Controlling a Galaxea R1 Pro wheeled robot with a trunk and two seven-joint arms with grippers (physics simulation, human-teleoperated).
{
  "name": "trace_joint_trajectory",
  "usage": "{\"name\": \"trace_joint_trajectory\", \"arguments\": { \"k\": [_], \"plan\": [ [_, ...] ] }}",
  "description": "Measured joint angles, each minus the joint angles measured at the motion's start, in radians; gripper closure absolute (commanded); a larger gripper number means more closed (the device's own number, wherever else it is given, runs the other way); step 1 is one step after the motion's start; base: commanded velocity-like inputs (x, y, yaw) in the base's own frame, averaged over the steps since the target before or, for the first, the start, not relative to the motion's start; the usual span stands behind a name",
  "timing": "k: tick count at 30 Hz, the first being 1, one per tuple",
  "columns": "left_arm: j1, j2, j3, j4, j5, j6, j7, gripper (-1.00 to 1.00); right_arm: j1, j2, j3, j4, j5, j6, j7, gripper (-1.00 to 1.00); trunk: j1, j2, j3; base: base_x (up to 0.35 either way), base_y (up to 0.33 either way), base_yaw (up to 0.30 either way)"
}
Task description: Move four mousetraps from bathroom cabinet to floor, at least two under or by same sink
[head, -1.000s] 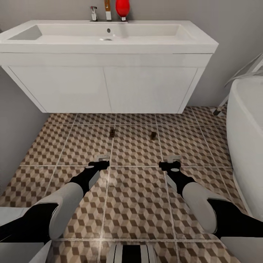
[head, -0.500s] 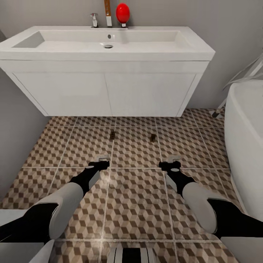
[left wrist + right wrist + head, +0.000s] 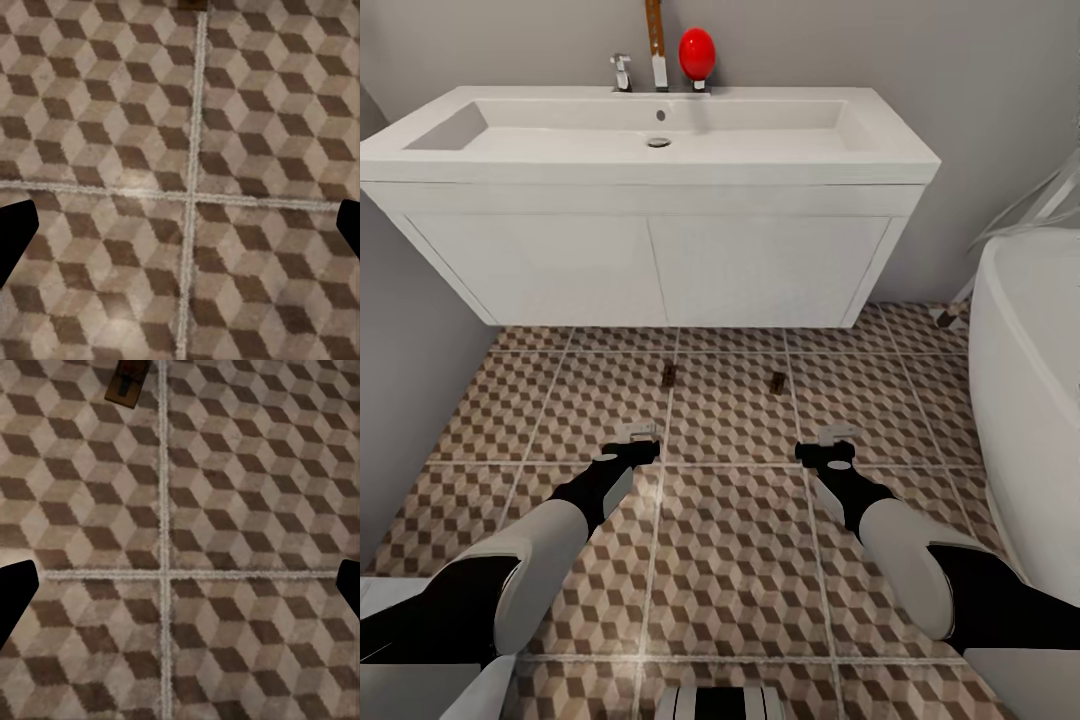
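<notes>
The wide white rectangular sink [image 3: 650, 130] on its white boxy vanity stood at the far side of the room against a grey wall, with a chrome tap [image 3: 621, 72] and a red egg-shaped object [image 3: 697, 52] at its back edge. Below and in front of it spread the bathroom floor [image 3: 730, 560] of large tiles printed with brown, beige and white cubes and pale grout lines.

Two small flat brown wooden mousetraps lay on that floor just in front of the vanity's near edge. The left mousetrap [image 3: 669, 375] sat on or beside a grout line; the right mousetrap [image 3: 778, 381] lay well apart from it, to the right. In the right wrist view one brown board with dark wire [image 3: 127, 381] lay just beside a grout line, partly cut by the frame edge.

The curved white side of a bathtub [image 3: 1030, 400] rose at the right.

Both black-and-white arms reached forward over the tiles, nearer than the mousetraps. The left pincer [image 3: 639, 438] hung above the floor with its black fingertips [image 3: 15, 236] spread wide and nothing between them. The right pincer [image 3: 834, 441] was likewise spread wide and empty, its fingertips [image 3: 15, 596] at the edges of its wrist view.
</notes>
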Motion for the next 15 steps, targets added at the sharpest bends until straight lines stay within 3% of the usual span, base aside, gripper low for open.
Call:
{"name": "trace_joint_trajectory", "arguments": {
  "k": [15],
  "plan": [
    [0.0,0.0,0.0,0.0,0.0,0.0,0.0,-1.0,0.0,0.0,0.001,0.0,0.0,0.001,0.0,-1.0,-0.058,0.105,0.047,0.0,0.0,0.0]
  ]
}}
